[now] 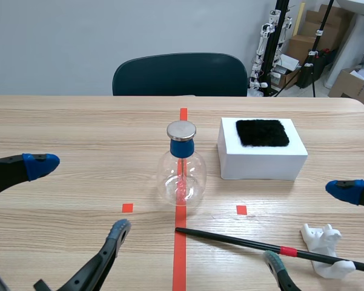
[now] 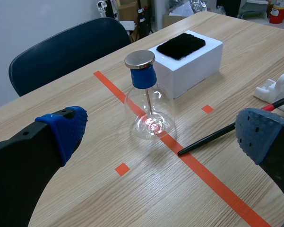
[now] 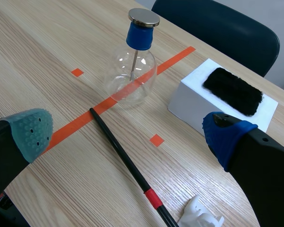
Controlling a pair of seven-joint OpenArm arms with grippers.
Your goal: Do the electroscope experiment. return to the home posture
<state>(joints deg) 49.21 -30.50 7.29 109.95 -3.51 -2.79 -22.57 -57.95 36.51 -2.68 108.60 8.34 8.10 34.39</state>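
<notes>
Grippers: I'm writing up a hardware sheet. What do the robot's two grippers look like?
The left gripper and right gripper each have two thick, tapering black fingers. One tip wears a bright blue soft pad, the other a duller dotted grey-green pad.

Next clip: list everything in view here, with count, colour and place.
flask: 1, clear glass, blue stopper, metal cap, upright on the orange tape line
white box: 1, white, right of the flask
fur pad: 1, black, atop the white box
rod: 1, black with red band, lying near the robot, crossing the holder
holder: 1, white, by the right tool
chair: 1, dark teal, beyond the table
table: 1, light wood
cardboard boxes: several, brown, far right background
left tool: 1, black, open, empty
right tool: 1, black, open, empty
</notes>
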